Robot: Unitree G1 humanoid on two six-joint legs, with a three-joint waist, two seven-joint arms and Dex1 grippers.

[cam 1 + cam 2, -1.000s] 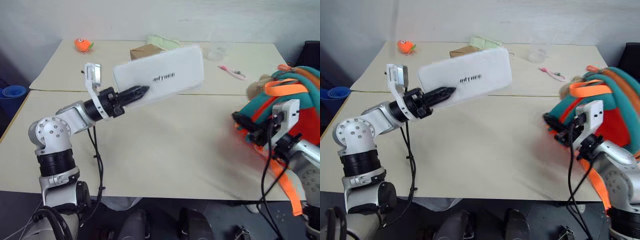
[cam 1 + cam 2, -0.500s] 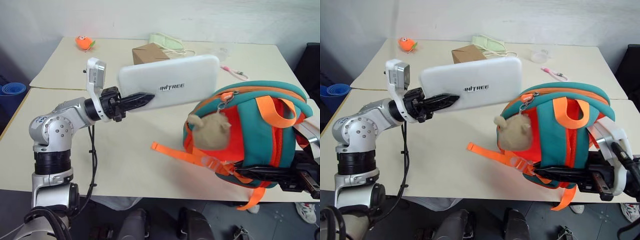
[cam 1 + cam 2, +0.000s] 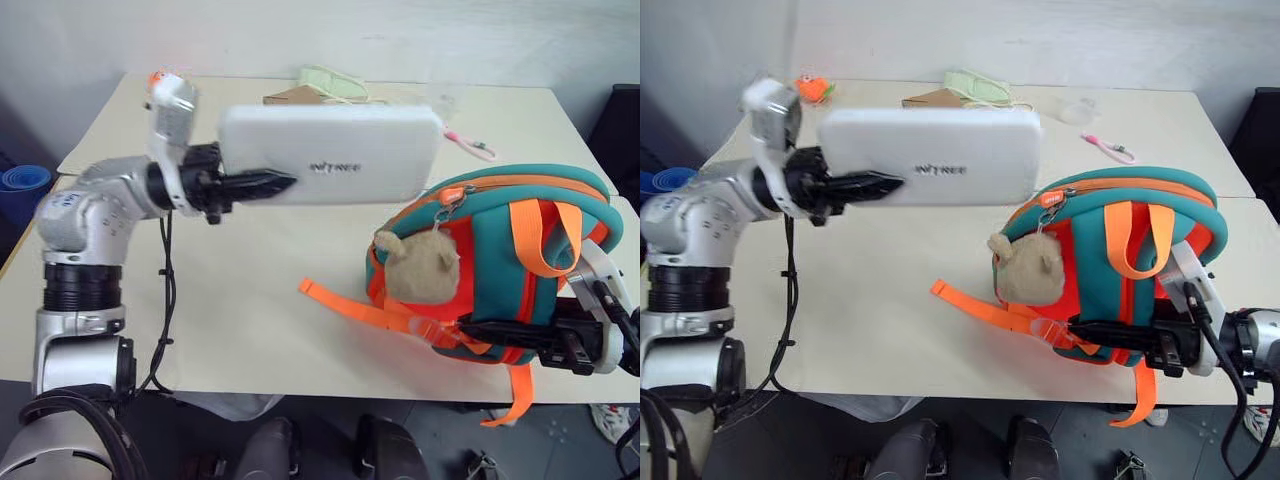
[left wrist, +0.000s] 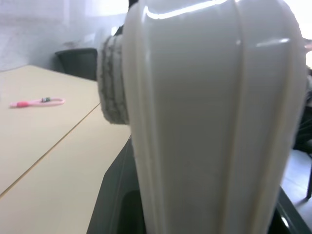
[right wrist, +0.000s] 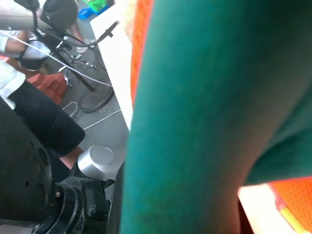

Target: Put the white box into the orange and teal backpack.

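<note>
Above the table [image 3: 250,330], left tool [image 3: 285,181] holds white box [image 3: 335,155] level.

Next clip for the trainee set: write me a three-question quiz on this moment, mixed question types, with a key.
1. True or false: the white box is already inside the orange and teal backpack.
2. Which gripper holds the box?
A. left gripper
B. right gripper
3. Fill in: the tan plush animal hangs on the ____.

Key: 1. False, it is held in the air beside the backpack. 2. A. 3. backpack.
</note>
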